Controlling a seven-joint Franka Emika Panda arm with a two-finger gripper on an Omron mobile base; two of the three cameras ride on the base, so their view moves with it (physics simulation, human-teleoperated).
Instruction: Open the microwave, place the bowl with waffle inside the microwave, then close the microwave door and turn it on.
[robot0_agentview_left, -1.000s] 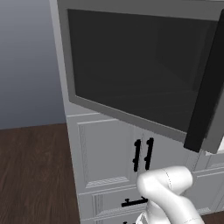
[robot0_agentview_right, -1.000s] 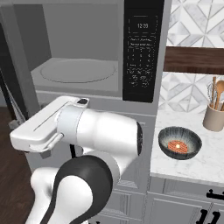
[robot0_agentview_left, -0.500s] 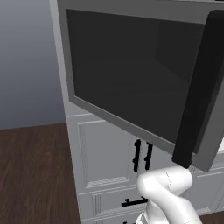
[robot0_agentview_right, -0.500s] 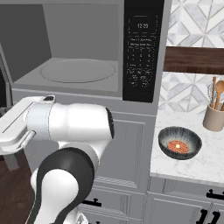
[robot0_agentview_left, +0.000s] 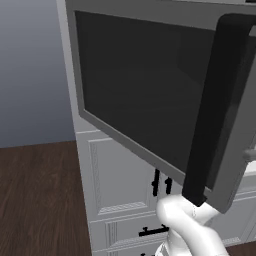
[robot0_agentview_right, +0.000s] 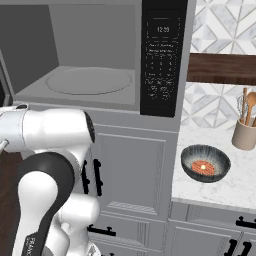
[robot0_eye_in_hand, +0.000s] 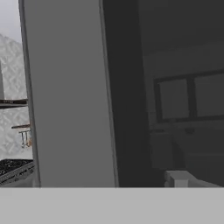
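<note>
Kitchen cabinets (robot0_agentview_right: 132, 170) behind, the arm (robot0_agentview_right: 47, 150) bends left past the open door (robot0_agentview_left: 150, 100), claw fingers apart.

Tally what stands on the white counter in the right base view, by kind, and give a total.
Bowl with waffle in it: 1
Utensil holder with wooden utensils: 1
Total: 2 things standing on the counter, right of the open microwave.
</note>
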